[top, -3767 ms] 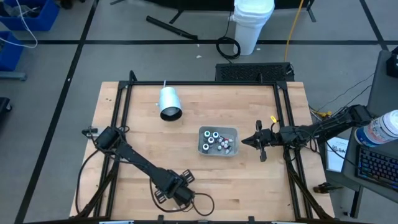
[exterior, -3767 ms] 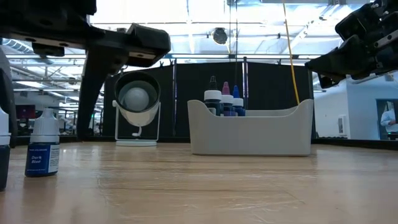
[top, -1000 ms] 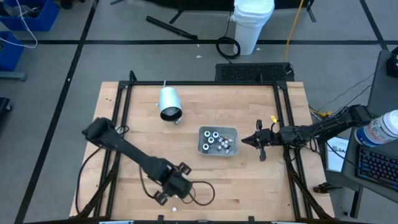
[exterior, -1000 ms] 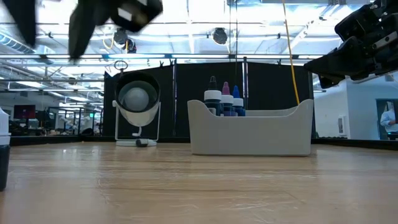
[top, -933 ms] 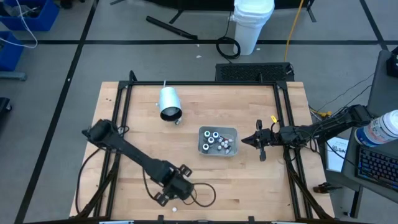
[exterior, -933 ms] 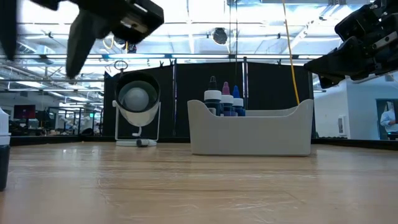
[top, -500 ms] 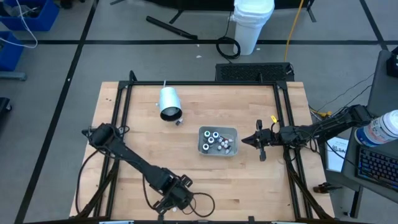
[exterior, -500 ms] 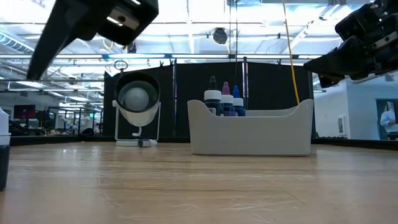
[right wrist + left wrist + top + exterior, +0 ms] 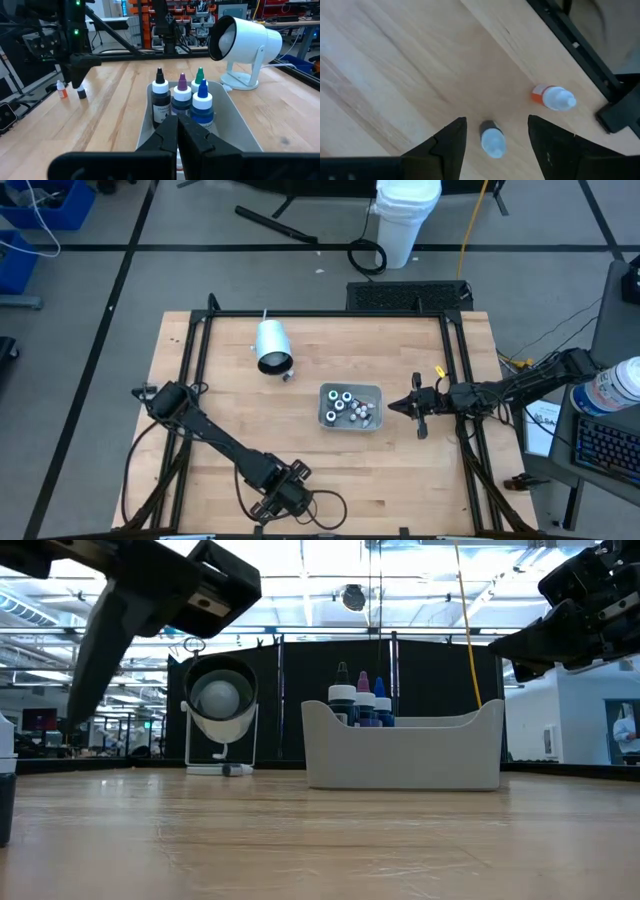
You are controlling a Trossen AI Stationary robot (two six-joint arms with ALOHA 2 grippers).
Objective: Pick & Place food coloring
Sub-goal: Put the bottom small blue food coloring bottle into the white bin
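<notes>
Several tiny food coloring bottles stand in the grey tray (image 9: 350, 406), also seen in the low view (image 9: 400, 752) and the right wrist view (image 9: 181, 100). My left gripper (image 9: 495, 150) is open near the table's near edge (image 9: 280, 500). Its fingers stand either side of an upright dark, white-capped bottle (image 9: 492, 141) without touching it. An orange bottle (image 9: 552, 97) stands upright close by. Another small bottle (image 9: 286, 376) lies by the white cylinder (image 9: 270, 345). My right gripper (image 9: 395, 407) hovers shut just right of the tray.
The white cylinder (image 9: 220, 700) rests on its stand on the far left part of the table. A black frame rail (image 9: 580, 45) runs past the two loose bottles. The dark bottle (image 9: 5, 785) shows partly at the low view's left edge. Bare wood lies between the tray and the near edge.
My left gripper has moved toward the table's near edge and is now over the two loose bottles there. The right arm has kept still.
</notes>
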